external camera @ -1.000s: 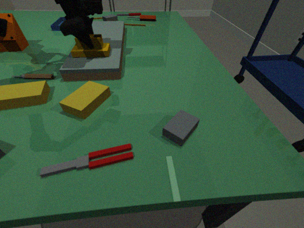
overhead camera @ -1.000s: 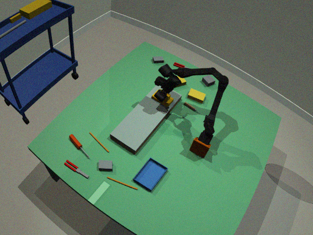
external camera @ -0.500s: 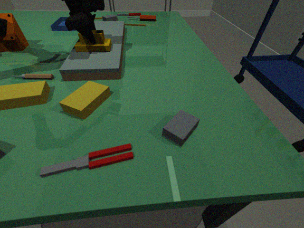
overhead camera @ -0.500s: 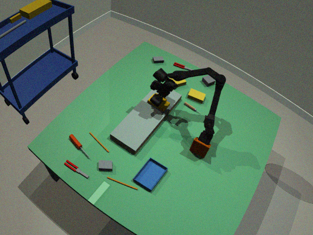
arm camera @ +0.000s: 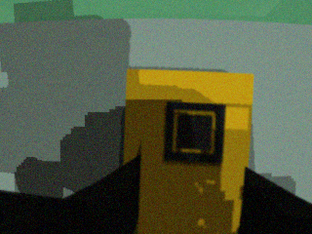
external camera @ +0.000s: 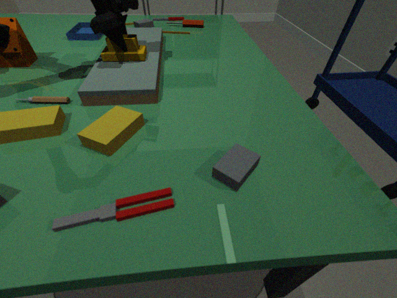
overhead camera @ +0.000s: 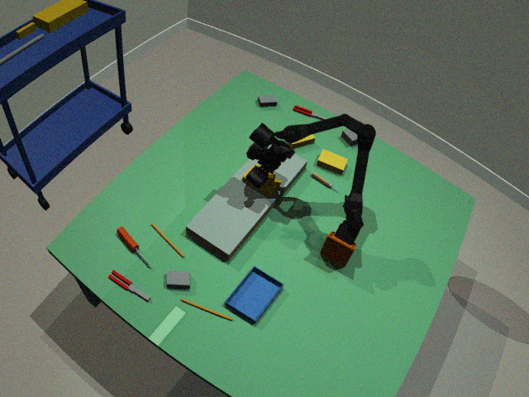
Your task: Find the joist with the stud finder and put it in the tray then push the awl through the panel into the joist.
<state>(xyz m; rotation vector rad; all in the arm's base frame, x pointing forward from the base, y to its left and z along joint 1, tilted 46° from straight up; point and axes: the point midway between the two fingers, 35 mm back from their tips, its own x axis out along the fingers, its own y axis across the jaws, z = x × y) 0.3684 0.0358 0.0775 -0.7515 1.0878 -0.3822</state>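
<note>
My gripper (overhead camera: 261, 174) (external camera: 120, 45) (arm camera: 185, 164) is shut on the yellow stud finder (overhead camera: 273, 187) (external camera: 138, 56) (arm camera: 190, 88). The stud finder is level, on or just above the far half, in the top view, of the grey floor panel (overhead camera: 226, 217) (external camera: 124, 80) (arm camera: 283, 58); I cannot tell if it touches. Its black square display has a thin yellow outline and a dark centre in the wrist view. The awl (overhead camera: 321, 179) (external camera: 51, 99), with a wooden handle and thin metal tip, lies beside the panel. The blue tray (overhead camera: 256, 295) (external camera: 83, 36) is empty. The joist is hidden.
Yellow blocks (overhead camera: 332, 161) (external camera: 110, 128) lie near the panel's far end in the top view. An orange screwdriver (overhead camera: 127, 239), pliers (overhead camera: 121, 278), a grey block (overhead camera: 178, 279) and thin orange sticks (overhead camera: 167, 240) lie around the other end. A blue cart (overhead camera: 64, 128) stands beyond the table.
</note>
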